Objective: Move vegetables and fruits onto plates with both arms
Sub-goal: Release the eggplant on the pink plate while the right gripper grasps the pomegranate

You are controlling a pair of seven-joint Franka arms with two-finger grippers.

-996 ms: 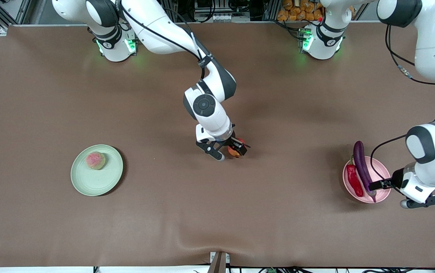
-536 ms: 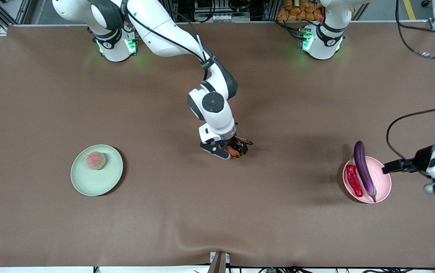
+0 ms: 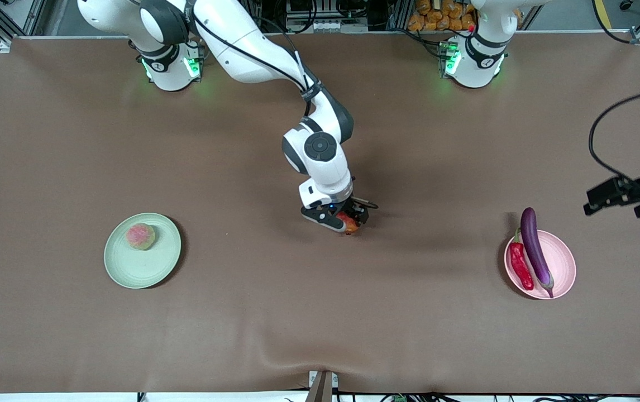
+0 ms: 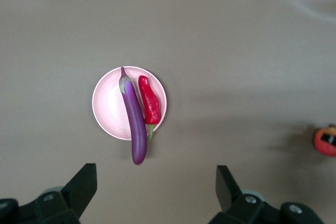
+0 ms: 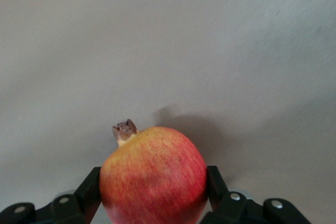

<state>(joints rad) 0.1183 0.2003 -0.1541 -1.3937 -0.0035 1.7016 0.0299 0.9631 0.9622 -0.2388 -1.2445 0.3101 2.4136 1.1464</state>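
Right end effector (image 3: 341, 221) low at mid-surface, fingers (image 5: 212, 182) pressed to both sides of the red-orange fruit (image 5: 153, 177), gripping it. Left end effector (image 3: 613, 198) up in the air over the left arm's end of the surface, jaws spread wide, nothing in them; pink plate visible below it in the left wrist view.

Surface (image 3: 242, 312): brown matte cloth, a wrinkle near the front camera's edge. Past the arm bases: metal frame and cables.

Fruit in grip: round, red-orange with yellowish streaks, dry brown calyx on top. Peach (image 3: 141, 235): dull pinkish, on the green plate (image 3: 130, 271) toward the right arm's end. Eggplant (image 3: 535, 249): long, glossy purple, on the pink plate (image 3: 563, 262), one tip overhanging the rim. Chili (image 3: 520, 266): shiny red, beside the eggplant, same plate.

Count: 2 plates, 2 fruits, 2 vegetables, 2 arms.
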